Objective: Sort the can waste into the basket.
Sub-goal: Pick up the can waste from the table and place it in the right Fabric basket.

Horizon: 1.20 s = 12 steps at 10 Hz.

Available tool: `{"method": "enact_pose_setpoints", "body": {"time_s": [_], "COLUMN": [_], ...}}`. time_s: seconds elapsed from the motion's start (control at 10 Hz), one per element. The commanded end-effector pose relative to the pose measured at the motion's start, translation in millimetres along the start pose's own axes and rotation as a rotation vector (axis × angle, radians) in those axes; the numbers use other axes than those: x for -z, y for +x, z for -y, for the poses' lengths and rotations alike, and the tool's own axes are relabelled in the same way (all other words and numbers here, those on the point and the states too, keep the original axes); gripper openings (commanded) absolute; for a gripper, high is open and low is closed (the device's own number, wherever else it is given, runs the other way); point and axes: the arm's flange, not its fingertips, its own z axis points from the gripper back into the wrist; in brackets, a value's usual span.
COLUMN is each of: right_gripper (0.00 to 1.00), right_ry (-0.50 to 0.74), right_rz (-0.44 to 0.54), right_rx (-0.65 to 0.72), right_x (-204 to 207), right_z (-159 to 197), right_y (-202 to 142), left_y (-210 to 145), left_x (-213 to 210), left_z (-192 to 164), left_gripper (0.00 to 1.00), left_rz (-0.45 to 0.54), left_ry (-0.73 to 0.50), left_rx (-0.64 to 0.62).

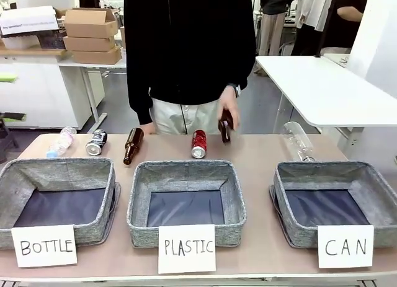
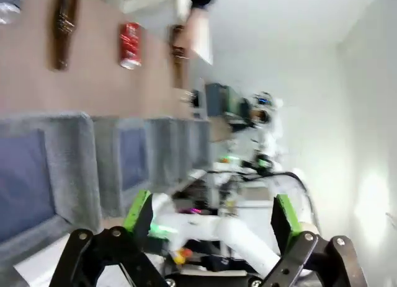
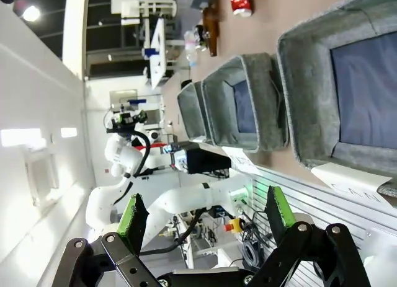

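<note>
Green pads stand wide apart on the left gripper, released and empty in its own motion-smeared wrist view. The right gripper is spread just as wide, with nothing between its fingers. Nearest on the table sit three grey woven baskets, each behind a white paper sign: "BOTTLE" at the robot's left, "PLASTIC" in the middle, and at the right the basket signed "CAN", its outer corner cut by the picture's edge. Beyond the baskets a row of waste lies along the far side. At the left is a crumpled clear bottle, pale and hard to read. Next come the dark blue and silver can on its side, then a brown glass bottle, then the red can on its side past the "PLASTIC" basket, silver end toward the camera. Both cans are well apart from the "CAN" basket. The right wrist view crops the red can at its top edge. Farther right, the person's hand grips a second brown bottle, partly hidden by the fingers; whether it touches the table cannot be told. A clear bottle lies tilted behind the "CAN" basket, faint against the floor. The person's black top is cut off above.
</note>
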Motion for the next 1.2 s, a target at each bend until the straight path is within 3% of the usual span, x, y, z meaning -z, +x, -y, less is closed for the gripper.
{"method": "enact_pose_setpoints", "body": {"time_s": [0.0, 0.1, 0.3, 0.4, 0.5, 0.6, 0.7, 0.8, 0.9, 1.0, 1.1], "right_gripper": [1.0, 1.0, 1.0, 1.0, 1.0, 1.0, 1.0, 1.0, 1.0, 1.0, 1.0], "right_ry": [0.005, 0.005, 0.005, 0.005, 0.005, 0.005, 0.005, 0.005, 0.005, 0.005, 0.005], "right_rz": [-0.006, -0.006, -0.006, -0.006, -0.006, -0.006, -0.006, -0.006, -0.006, -0.006, -0.006], "right_rx": [-0.029, -0.029, -0.029, -0.029, -0.029, -0.029, -0.029, -0.029, -0.029, -0.029, -0.029], "right_x": [-3.0, -3.0, -3.0, -3.0, -3.0, -3.0, -3.0, -3.0, -3.0, -3.0, -3.0], "right_z": [-2.1, -2.1, -2.1, -2.1, -2.1, -2.1, -2.1, -2.1, -2.1, -2.1, -2.1], "right_y": [3.5, 3.5, 3.5, 3.5, 3.5, 3.5, 3.5, 3.5, 3.5, 3.5, 3.5], "left_y": [60.9, 88.9, 124.8, 122.2, 110.2, 123.3, 97.1, 65.0, 20.2, -24.2, -54.1], "left_x": [36.5, 52.8, 80.8, 88.8, 82.0, 96.4, 65.8, 9.3, -65.4, -119.0, -154.9], "left_z": [-8.6, -19.7, -44.7, -32.8, -28.0, -43.7, -10.5, 32.3, 75.8, 107.4, 126.5], "left_gripper": [1.0, 1.0, 1.0, 1.0, 1.0, 1.0, 1.0, 1.0, 1.0, 1.0, 1.0], "left_rz": [-0.044, -0.003, -0.101, -0.09, -0.063, -0.082, -0.18, -0.199, -0.04, 0.151, 0.27], "left_ry": [0.403, 0.656, 0.785, 0.46, 0.599, 0.607, 0.455, 0.303, 0.225, 0.255, 0.283], "left_rx": [0.182, 0.317, 0.372, 0.155, 0.337, 0.307, 0.332, 0.367, 0.38, 0.417, 0.411]}}
